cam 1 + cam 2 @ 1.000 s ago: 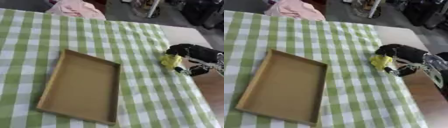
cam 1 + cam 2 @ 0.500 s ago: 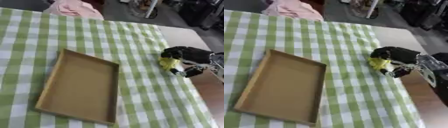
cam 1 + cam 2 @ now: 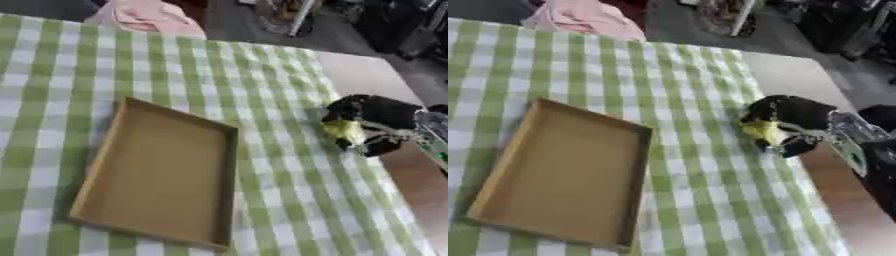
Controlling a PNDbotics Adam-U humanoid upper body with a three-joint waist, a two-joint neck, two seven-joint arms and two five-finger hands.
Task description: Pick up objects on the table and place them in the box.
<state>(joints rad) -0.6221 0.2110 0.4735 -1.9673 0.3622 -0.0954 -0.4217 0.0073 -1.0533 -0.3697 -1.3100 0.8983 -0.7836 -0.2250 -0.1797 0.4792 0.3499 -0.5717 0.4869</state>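
A small yellow object (image 3: 764,131), its exact form too blurred to name, is sitting inside the robot's right hand (image 3: 787,120), whose dark fingers are curling round it from above and from the side. Hand and object are at the right part of the table, near the edge of the green-and-white checked cloth (image 3: 262,85), where the cloth is giving way to a bare pale tabletop (image 3: 367,75). Whether the object is already clear of the cloth or still touching it cannot be told from these views.

The box (image 3: 103,150), a shallow brown cardboard tray, is lying well apart to the left of the hand, tilted askew on the cloth. Its floor is showing nothing inside, so no object is yet delivered.

Judged from this layout, the task is standing at its first transfer: the grasp is still being made, while the carry across the cloth and the release over the box are both remaining. No other loose object is showing on the cloth, so this may be the only item to move.

A pink bundle of cloth (image 3: 153,17) is resting at the far edge. The left hand is showing in neither view.
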